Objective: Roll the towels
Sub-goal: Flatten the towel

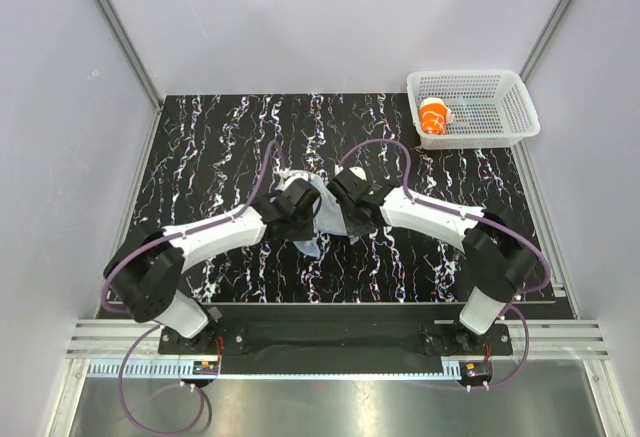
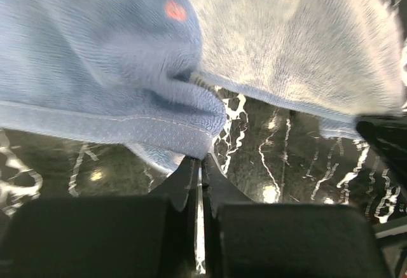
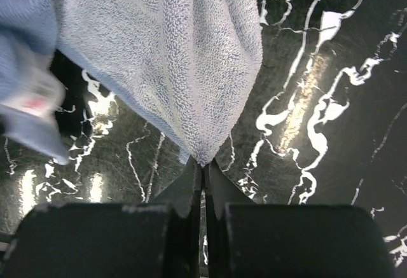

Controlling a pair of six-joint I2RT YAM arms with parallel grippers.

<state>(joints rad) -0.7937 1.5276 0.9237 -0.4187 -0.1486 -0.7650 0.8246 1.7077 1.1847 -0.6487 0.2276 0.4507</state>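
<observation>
The pale blue-grey towel [image 1: 318, 219] hangs bunched between my two grippers over the middle of the black marbled table [image 1: 220, 147]. In the left wrist view my left gripper [image 2: 201, 158] is shut, its tips pinching the folded hem of the blue towel [image 2: 127, 68]. My right gripper [image 3: 203, 163] is shut on a hanging corner of the same towel [image 3: 184, 55], whose white label [image 3: 35, 93] shows at the left. From above, the left gripper [image 1: 297, 204] and right gripper [image 1: 347, 207] face each other closely. The orange towel [image 1: 434, 117] lies rolled up in the basket.
A white mesh basket [image 1: 465, 75] stands at the table's back right corner. Pale walls with metal posts enclose the table on three sides. Purple cables loop over both arms.
</observation>
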